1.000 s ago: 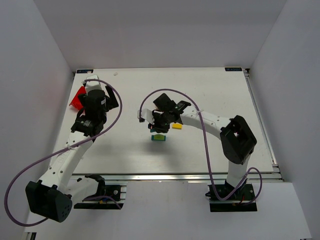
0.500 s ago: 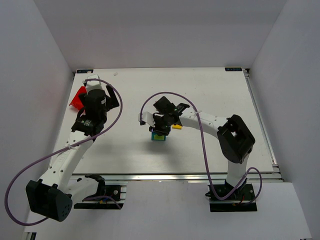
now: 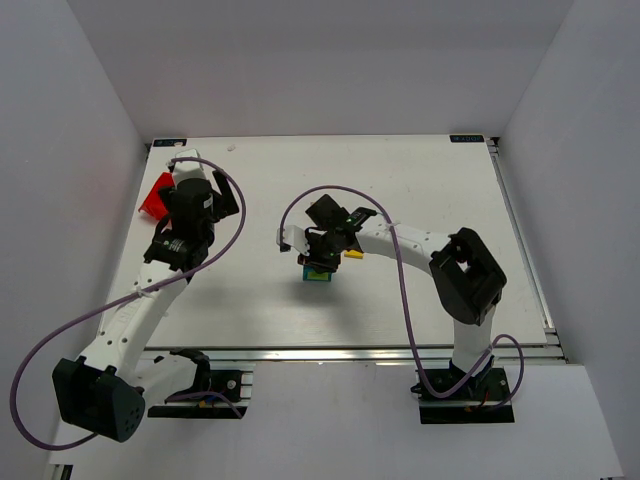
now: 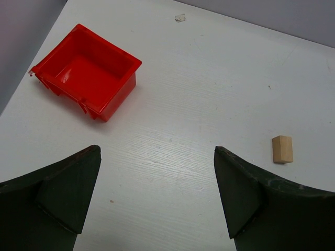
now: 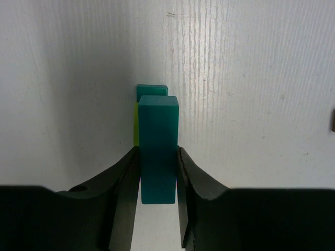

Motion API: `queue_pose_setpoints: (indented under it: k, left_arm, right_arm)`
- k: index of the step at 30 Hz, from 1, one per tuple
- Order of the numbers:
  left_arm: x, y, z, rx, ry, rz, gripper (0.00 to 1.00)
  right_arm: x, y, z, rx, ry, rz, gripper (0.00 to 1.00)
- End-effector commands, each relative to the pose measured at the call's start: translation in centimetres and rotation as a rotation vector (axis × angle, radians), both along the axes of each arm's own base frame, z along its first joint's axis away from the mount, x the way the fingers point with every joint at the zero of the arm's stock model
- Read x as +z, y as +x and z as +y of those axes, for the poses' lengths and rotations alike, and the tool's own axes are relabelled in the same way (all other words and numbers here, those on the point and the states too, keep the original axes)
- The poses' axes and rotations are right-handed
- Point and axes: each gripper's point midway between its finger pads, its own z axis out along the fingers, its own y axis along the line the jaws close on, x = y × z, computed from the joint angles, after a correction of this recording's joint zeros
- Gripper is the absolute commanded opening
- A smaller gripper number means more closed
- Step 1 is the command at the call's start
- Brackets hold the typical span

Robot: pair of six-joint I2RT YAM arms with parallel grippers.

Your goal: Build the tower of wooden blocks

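White table (image 3: 430,180), matte, faint straight grain in the surface. Metal rail (image 3: 340,352) along its near edge. Plain pale grey back wall (image 3: 320,60) and two side walls (image 3: 60,200) enclose it on three sides. Lighting even, diffuse; shadows soft and short.

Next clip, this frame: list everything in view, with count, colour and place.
wood block tower: one stack, teal and yellow showing, mid-table below the right gripper
teal block: one, teal, clamped in the right gripper over the tower
yellow block: one, yellow, on the table beside the tower
tan block: one, tan, lying alone on the table in the left wrist view
red bin: one, red, far left of the table
table: one, white
left arm, right arm: two, white and black, based at the near edge
left gripper: one, black, open, above the table near the bin
right gripper: one, black, shut on the teal block
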Motion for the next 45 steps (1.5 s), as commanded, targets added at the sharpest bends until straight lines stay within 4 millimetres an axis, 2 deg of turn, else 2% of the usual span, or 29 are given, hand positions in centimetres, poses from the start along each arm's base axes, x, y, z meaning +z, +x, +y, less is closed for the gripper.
queue_pose_setpoints:
  k: [1, 34, 45]
  left_arm:
    - [-0.22, 0.03, -0.11, -0.008, 0.01, 0.002, 0.98]
    - [-0.59, 0.29, -0.08, -0.008, 0.024, 0.023, 0.98]
    - [-0.68, 0.37, -0.12, -0.006, 0.025, 0.026, 0.98]
  right_arm:
    - [0.3, 0.39, 1.07, 0.004, 0.032, -0.007, 0.17]
    - [-0.11, 0.33, 1.37, 0.016, 0.031, 0.003, 0.23]
    - [-0.13, 0.15, 1.38, 0.016, 0.034, 0.011, 0.31]
